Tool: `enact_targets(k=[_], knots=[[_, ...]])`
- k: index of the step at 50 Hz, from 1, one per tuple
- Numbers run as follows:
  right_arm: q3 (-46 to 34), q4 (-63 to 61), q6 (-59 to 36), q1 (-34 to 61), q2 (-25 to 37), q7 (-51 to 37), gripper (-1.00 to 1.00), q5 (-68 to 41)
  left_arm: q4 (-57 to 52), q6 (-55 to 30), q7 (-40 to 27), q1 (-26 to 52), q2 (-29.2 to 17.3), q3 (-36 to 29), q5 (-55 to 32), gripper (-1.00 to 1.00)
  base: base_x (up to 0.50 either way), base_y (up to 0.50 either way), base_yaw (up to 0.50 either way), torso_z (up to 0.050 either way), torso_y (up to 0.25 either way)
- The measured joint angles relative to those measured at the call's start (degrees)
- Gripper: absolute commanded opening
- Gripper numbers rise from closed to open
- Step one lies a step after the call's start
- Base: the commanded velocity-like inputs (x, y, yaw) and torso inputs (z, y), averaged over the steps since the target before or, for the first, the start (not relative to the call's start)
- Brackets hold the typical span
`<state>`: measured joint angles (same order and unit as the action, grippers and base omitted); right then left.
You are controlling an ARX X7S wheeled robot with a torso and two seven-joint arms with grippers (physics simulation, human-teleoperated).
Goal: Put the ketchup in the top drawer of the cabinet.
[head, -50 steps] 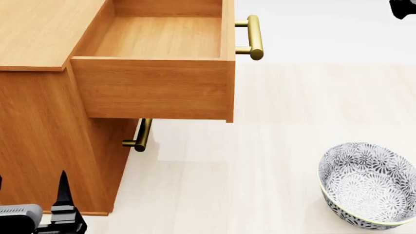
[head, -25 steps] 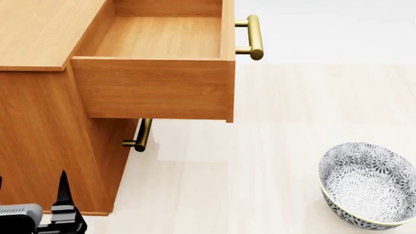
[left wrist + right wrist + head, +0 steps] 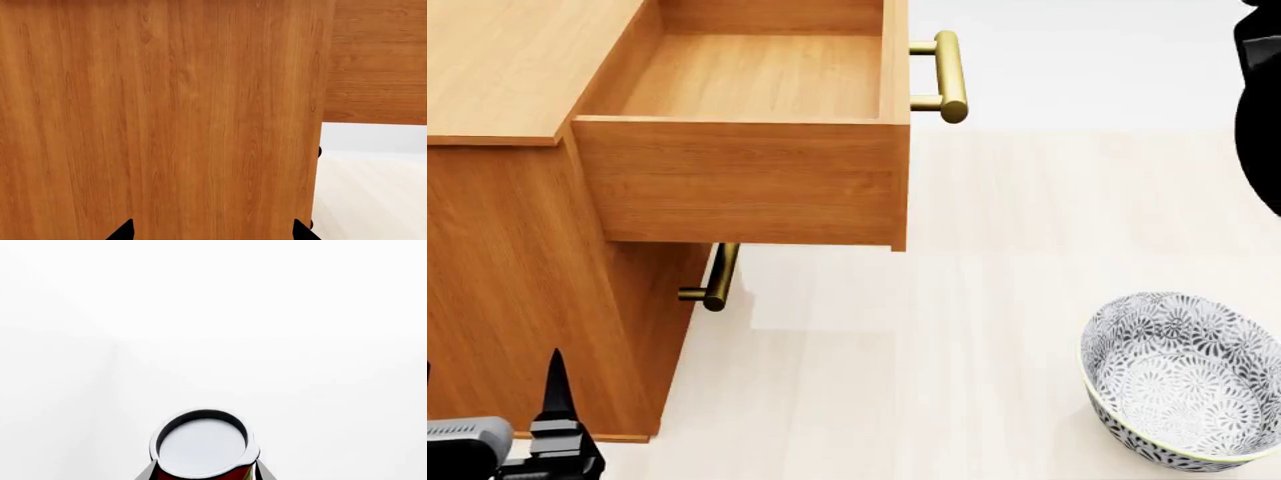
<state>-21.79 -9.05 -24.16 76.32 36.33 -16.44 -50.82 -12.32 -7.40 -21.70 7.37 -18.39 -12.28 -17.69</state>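
Observation:
The ketchup [image 3: 202, 446] shows only in the right wrist view, white lid towards the camera and red label below it. My right gripper [image 3: 203, 475] is shut on it, one finger on each side. In the head view only a black part of my right arm [image 3: 1262, 110] shows at the top right edge. The top drawer [image 3: 747, 180] of the cabinet [image 3: 507, 60] is pulled out and empty, its brass handle [image 3: 950, 75] pointing right. My left gripper [image 3: 491, 385] is open, low at the bottom left, close to the cabinet's side [image 3: 167, 115].
The lower drawer is shut; its brass handle [image 3: 714, 280] shows under the open drawer. A grey-white patterned bowl [image 3: 1181, 380] stands on the pale floor at the lower right. The floor between cabinet and bowl is bare.
The black shape of my right arm has come further into the head view at the top right edge, reaching lower. The left arm, drawer and bowl have not moved.

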Motion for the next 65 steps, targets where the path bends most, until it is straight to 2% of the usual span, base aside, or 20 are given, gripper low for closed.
enact_targets(k=[29, 50, 57, 65], knots=[[-7.2, 23.6, 2.8, 12.9, -13.7, 9.8, -1.0, 6.3, -0.2, 0.5, -0.5, -0.4, -0.4, 0.0, -0.5, 1.0, 0.0, 0.0, 0.0, 0.0, 0.0], [-11.2, 50.6, 10.7, 22.7, -25.3, 20.0, -1.0, 11.8, 0.3, 0.8, -0.7, -0.3, -0.6, -0.1, -0.8, 1.0, 0.0, 0.0, 0.0, 0.0, 0.0], [-12.5, 63.3, 15.1, 26.6, -29.7, 25.0, -1.0, 13.5, 0.6, 0.8, -0.8, -0.1, -0.6, -0.2, -0.8, 1.0, 0.0, 0.0, 0.0, 0.0, 0.0], [-19.7, 74.6, 16.5, 30.0, -33.4, 30.1, -1.0, 9.4, 0.9, 0.9, -0.8, 0.1, -0.6, -0.3, -0.8, 1.0, 0.0, 0.0, 0.0, 0.0, 0.0]])
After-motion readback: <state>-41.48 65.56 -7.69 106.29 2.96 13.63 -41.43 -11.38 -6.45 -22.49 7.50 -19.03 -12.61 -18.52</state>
